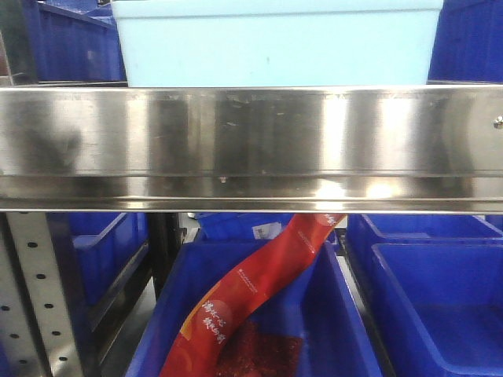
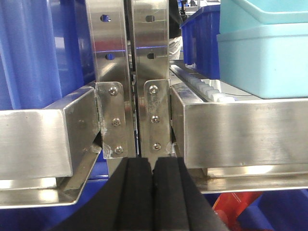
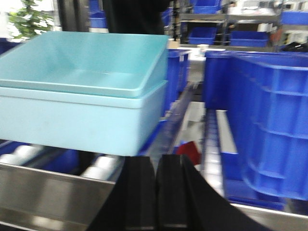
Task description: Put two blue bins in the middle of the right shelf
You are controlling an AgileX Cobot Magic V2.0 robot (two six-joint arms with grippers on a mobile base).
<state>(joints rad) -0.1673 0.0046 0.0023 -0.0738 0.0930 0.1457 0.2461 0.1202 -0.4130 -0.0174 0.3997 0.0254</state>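
Note:
Two pale blue bins (image 3: 82, 96) sit nested on the shelf's rollers, the upper one tilted inside the lower. They also show as a pale blue bin (image 1: 275, 43) above the steel rail and as pale blue bins (image 2: 264, 57) at the right of the left wrist view. My right gripper (image 3: 156, 163) is shut and empty, just in front of and below the stack's right corner. My left gripper (image 2: 153, 166) is shut on nothing, facing the steel uprights (image 2: 130, 72) left of the bins.
A steel shelf rail (image 1: 251, 145) crosses the front view. Below it are dark blue crates (image 1: 440, 298), one holding a red package (image 1: 251, 298). A dark blue crate (image 3: 269, 120) stands right of the stack. More dark blue crates (image 2: 33, 53) fill the left shelf.

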